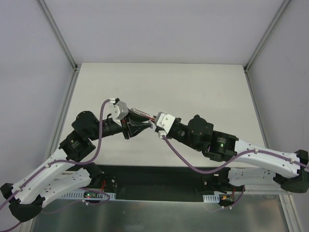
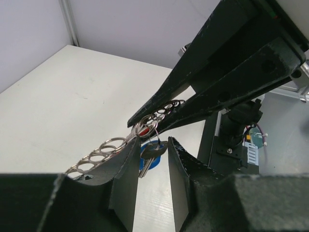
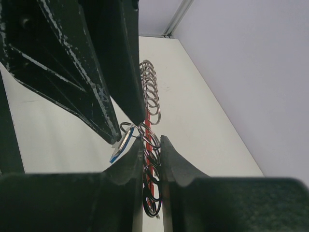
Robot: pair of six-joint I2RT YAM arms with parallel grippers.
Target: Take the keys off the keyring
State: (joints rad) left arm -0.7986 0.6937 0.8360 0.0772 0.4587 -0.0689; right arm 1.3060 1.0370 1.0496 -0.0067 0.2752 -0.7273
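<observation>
Top view: both arms are meeting over the mid desk (image 1: 193, 92). The keyring (image 1: 140, 114) is showing as a short silvery chain w/ a red streak. Its long axis is slanting up-left, away from the right pincer (image 1: 154, 126). The left pincer (image 1: 136, 129) is sitting just beside the right pincer, tips nearly touching.

Left wrist view: the keyring (image 2: 104, 147) is reading as thin, shiny wire loops linked in a row. It is trailing down-left from the right pincer (image 2: 145, 123), which is clenching its near end betw. long, scuffed black fingers. Right under that grip a small flat grey key (image 2: 153, 152) w/ a blue head is dangling, blade pointing down. The left pincer (image 2: 154, 141) is standing released, jaws apart either side of the key and not squeezing it.

Right wrist view: the right pincer (image 3: 150, 141) is pinching the loops. The keyring (image 3: 152, 92) is running straight away from it, w/ the red tag (image 3: 147, 121), a narrow flat strip, lying along the chain. The key (image 3: 120, 145) is hanging just left of the right pincer, at the left pincer (image 3: 126, 128) tips.
</observation>
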